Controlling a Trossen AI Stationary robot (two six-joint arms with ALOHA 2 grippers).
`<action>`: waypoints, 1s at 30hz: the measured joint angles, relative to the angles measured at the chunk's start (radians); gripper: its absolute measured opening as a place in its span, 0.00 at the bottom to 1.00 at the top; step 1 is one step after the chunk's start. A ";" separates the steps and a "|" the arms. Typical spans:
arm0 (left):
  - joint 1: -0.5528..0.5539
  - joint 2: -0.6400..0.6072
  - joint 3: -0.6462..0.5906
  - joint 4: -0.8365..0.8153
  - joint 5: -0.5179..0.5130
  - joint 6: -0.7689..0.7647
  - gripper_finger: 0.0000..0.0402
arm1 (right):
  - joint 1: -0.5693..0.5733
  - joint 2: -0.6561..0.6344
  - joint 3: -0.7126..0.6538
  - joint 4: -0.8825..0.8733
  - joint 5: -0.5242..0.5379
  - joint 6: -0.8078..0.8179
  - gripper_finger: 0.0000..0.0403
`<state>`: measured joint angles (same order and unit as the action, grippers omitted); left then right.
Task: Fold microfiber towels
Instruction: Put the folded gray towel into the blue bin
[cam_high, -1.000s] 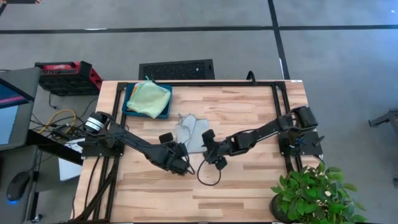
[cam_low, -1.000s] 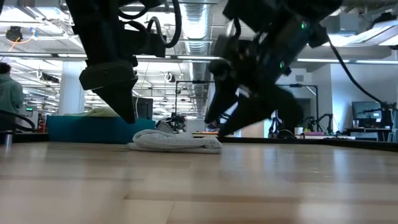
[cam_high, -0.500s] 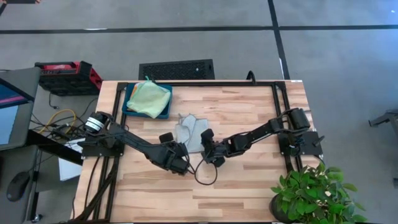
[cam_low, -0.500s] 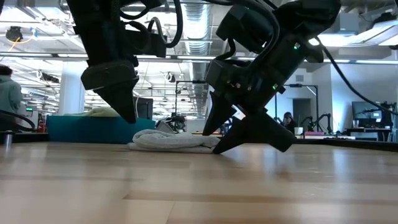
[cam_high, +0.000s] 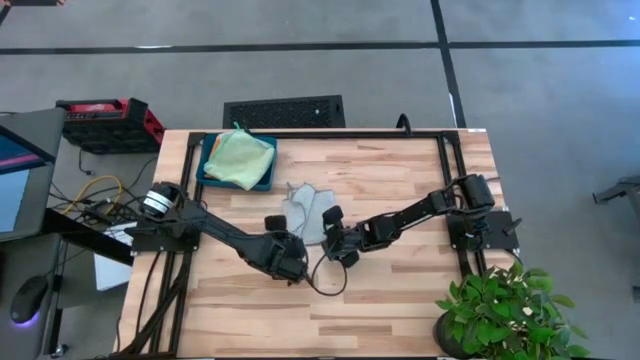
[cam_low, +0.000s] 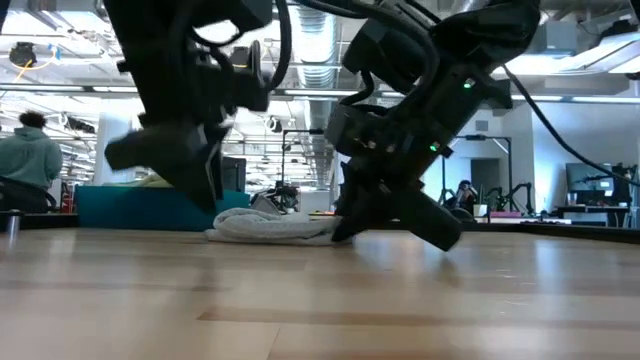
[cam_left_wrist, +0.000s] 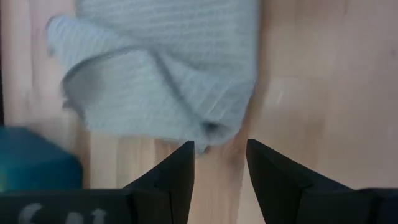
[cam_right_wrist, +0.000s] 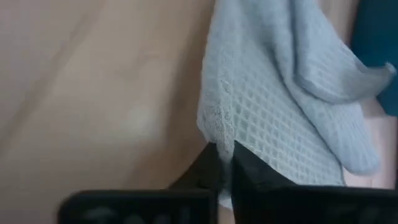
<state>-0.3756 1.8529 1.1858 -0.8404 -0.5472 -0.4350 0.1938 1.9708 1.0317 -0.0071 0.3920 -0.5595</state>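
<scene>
A pale grey towel (cam_high: 308, 212) lies crumpled on the wooden table; the low view shows it as a low heap (cam_low: 280, 226). My right gripper (cam_high: 331, 237) reaches in from the table's right and is shut on the towel's near right edge. My left gripper (cam_high: 287, 243) stands open just near of the towel. In the left wrist view its fingers (cam_left_wrist: 180, 168) flank bare wood short of a towel corner (cam_left_wrist: 211, 129). A light green towel (cam_high: 240, 156) lies on the teal tray (cam_high: 207, 172) at the far left. My right gripper pinches the grey towel's edge (cam_right_wrist: 214, 138) between its two fingers (cam_right_wrist: 249, 168), close to a corner. It comes in low and slanting from the table's right. The towel lies slack on the table; I cannot tell whether one layer or several is held.
A black cable loop (cam_high: 327, 284) hangs above the table at the grippers. A potted plant (cam_high: 500, 310) stands at the near right corner. Black frame rails (cam_high: 445, 170) run along the table's sides. A person (cam_low: 25, 160) sits in the room behind.
My right gripper has moved toward the table's left and down to the table, reached the grey towel's near right edge and shut on it. My left gripper has shifted slightly beside the towel and stays open. The towel lies where it was.
</scene>
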 joint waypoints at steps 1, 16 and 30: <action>0.000 0.009 0.000 0.011 -0.003 0.031 0.35 | -0.002 0.000 0.004 0.001 0.003 0.010 0.10; 0.010 0.079 0.000 0.054 -0.148 0.183 0.35 | -0.016 -0.002 0.083 -0.038 0.001 0.018 0.04; 0.019 0.079 0.000 0.184 -0.062 0.228 0.35 | -0.040 -0.005 0.167 -0.106 0.003 0.017 0.05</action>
<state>-0.3565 1.9316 1.1858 -0.6563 -0.6094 -0.2074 0.1536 1.9656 1.1983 -0.1130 0.3948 -0.5425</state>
